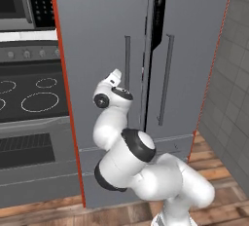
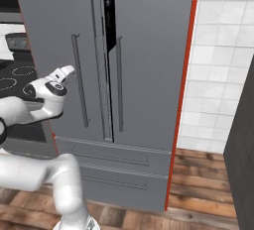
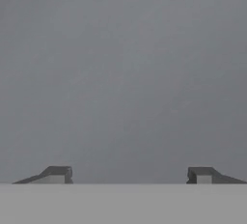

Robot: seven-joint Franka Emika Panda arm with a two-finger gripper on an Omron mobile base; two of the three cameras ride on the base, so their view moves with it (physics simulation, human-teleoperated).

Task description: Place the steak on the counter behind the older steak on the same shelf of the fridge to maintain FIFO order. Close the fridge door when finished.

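Close up, the fingers (image 3: 57,174) stand apart — facing the fridge door (image 3: 125,73).

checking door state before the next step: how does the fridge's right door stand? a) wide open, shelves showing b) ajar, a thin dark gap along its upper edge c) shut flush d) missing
b, the fridge door is ajar: a narrow dark gap runs beside its upper edge.

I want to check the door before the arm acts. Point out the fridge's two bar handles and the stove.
left bar handle (image 1: 127,64), left base view, middle of the bar.
right bar handle (image 1: 166,81), left base view, middle of the bar.
stove (image 1: 29,96), left base view, glass top beside a ring burner.
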